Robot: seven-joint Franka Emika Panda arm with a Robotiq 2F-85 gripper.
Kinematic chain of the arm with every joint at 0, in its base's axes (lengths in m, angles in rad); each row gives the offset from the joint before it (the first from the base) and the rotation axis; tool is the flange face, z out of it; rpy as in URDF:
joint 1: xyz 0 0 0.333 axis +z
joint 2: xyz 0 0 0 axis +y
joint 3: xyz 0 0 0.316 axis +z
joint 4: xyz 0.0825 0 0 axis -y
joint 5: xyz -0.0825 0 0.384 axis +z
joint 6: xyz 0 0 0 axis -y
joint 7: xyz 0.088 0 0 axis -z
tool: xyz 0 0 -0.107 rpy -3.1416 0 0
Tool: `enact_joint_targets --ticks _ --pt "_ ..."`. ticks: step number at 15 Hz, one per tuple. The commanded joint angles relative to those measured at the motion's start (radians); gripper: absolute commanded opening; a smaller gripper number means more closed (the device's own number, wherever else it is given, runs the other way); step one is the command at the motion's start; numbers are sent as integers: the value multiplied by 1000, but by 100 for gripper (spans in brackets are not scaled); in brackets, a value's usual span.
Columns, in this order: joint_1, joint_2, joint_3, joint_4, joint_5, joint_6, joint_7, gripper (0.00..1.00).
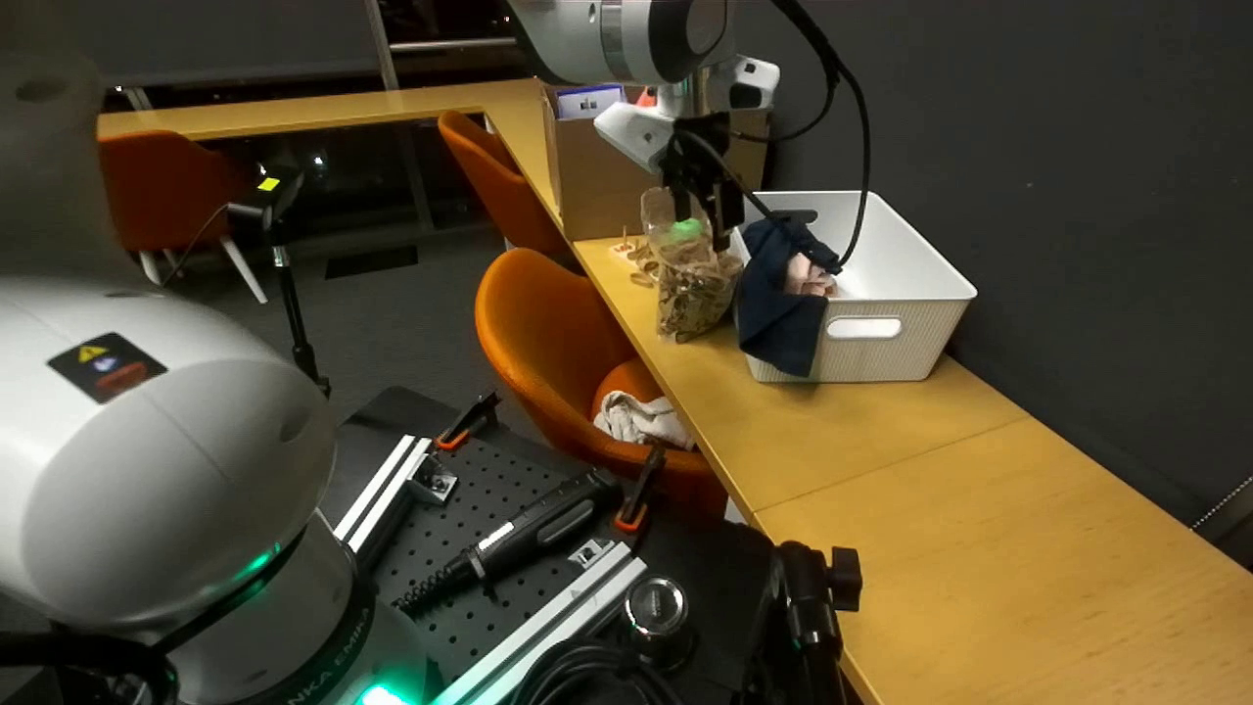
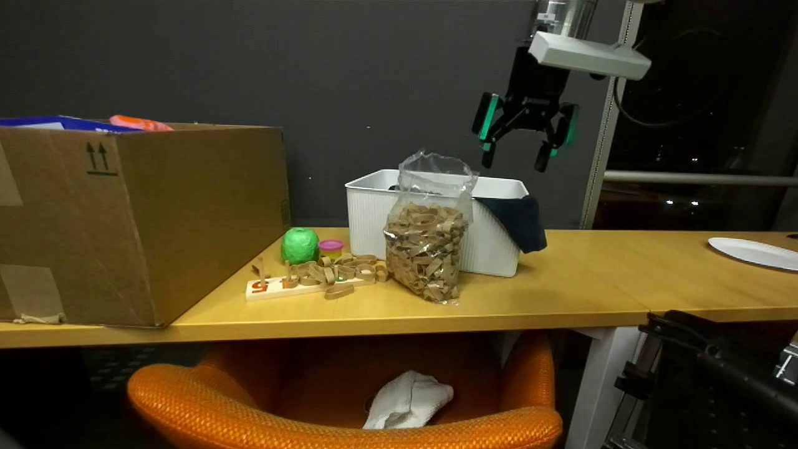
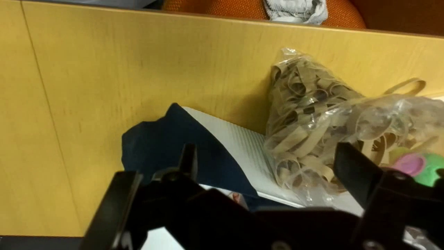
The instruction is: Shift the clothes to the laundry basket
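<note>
from here: jaws are spread, nothing pinched. clothes [image 1: 780, 318] straddle the laundry basket [image 1: 915, 345] rim [image 1: 905, 299], probably counterweighted by the part inside.

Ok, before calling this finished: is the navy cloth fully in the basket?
Partly in: both exterior views show the navy cloth draped over a wall of the basket, part hanging outside.

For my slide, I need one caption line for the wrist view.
Past the open gripper, navy cloth drapes over the rim of the white basket, beside a clear bag of bands.
</note>
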Motion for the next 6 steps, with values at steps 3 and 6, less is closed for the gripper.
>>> enact_joint_targets --ticks 3,6 --pt "-12 -173 52 -162 -171 20 178 100" --pt "-23 -170 95 -158 -224 26 227 100"
